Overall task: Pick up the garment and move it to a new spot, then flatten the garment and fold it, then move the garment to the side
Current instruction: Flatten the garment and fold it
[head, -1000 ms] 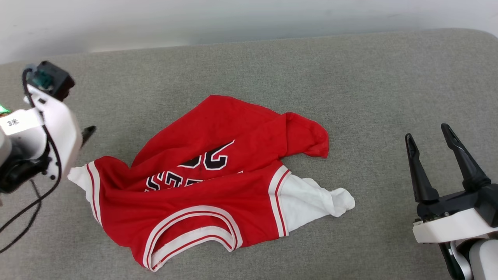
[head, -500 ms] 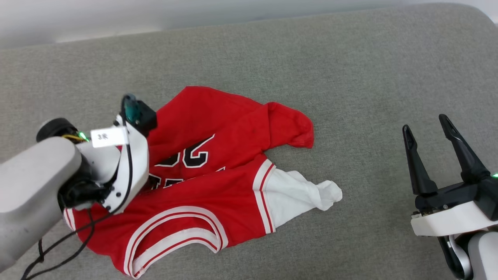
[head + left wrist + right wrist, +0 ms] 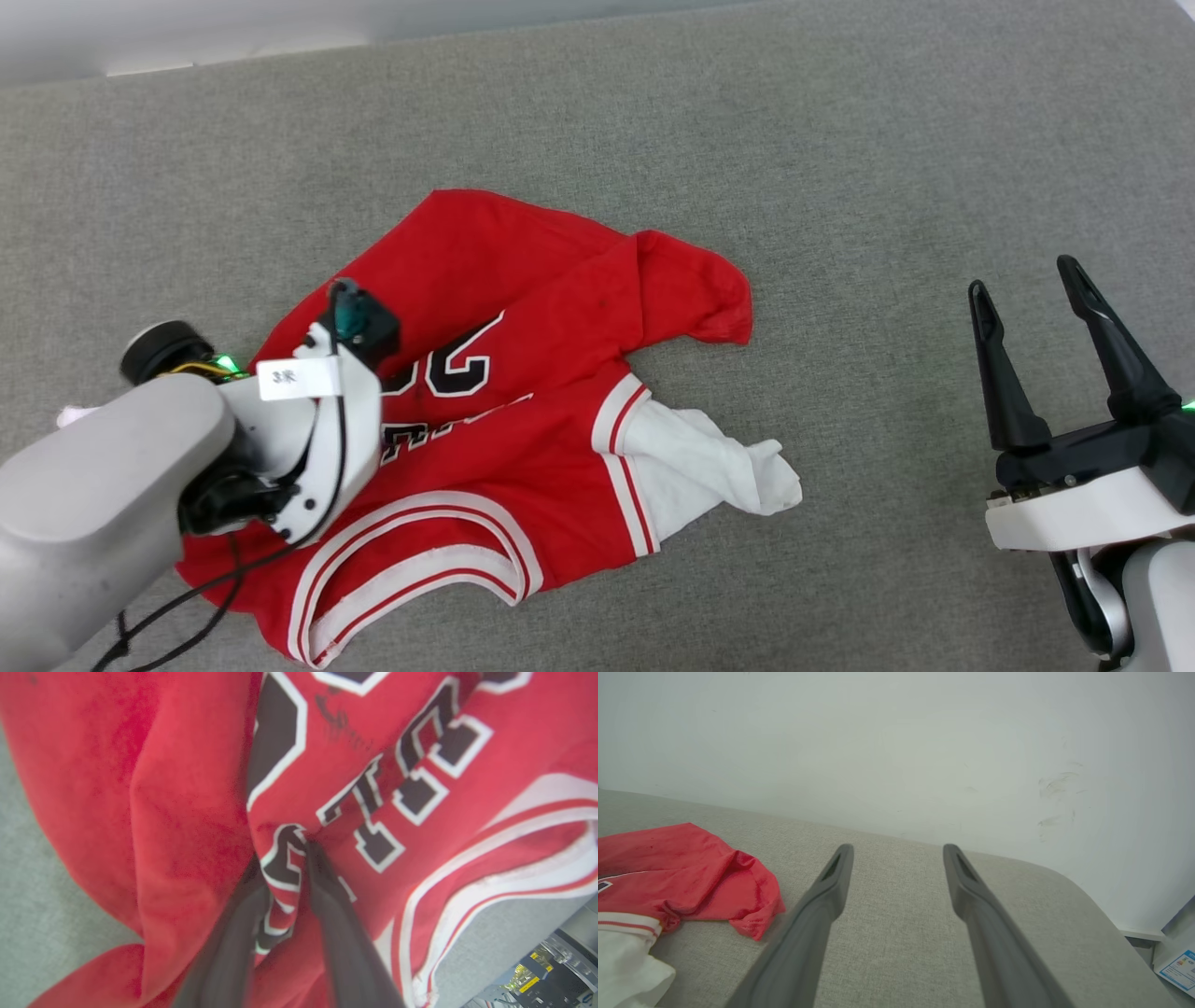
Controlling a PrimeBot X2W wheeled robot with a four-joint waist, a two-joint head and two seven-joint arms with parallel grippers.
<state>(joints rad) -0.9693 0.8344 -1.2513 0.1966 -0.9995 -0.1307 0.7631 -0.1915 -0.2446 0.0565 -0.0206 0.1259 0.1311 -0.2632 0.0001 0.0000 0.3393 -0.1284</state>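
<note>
The garment (image 3: 560, 308), a red T-shirt with white sleeves and black-and-white lettering, lies crumpled on the grey cushion. One white sleeve (image 3: 709, 457) sticks out to its right, and the striped collar (image 3: 411, 560) faces the near edge. My left arm's wrist (image 3: 317, 439) hangs over the shirt's left part and hides its fingers in the head view. In the left wrist view my left gripper (image 3: 285, 856) pinches a raised fold of the lettered cloth (image 3: 373, 802). My right gripper (image 3: 1023, 278) stands open, off to the right of the garment (image 3: 691, 858), with nothing between its fingers (image 3: 831, 891).
The grey padded surface (image 3: 840, 187) stretches wide around the shirt. A white wall (image 3: 896, 742) rises behind its far edge. The cushion's rounded right corner (image 3: 1087, 891) drops off toward a paper (image 3: 1176, 966) on the floor.
The head camera has tilted down. My left arm swung right from the cushion's left side onto the garment, and its fingers closed in on a fold. The right gripper stayed put.
</note>
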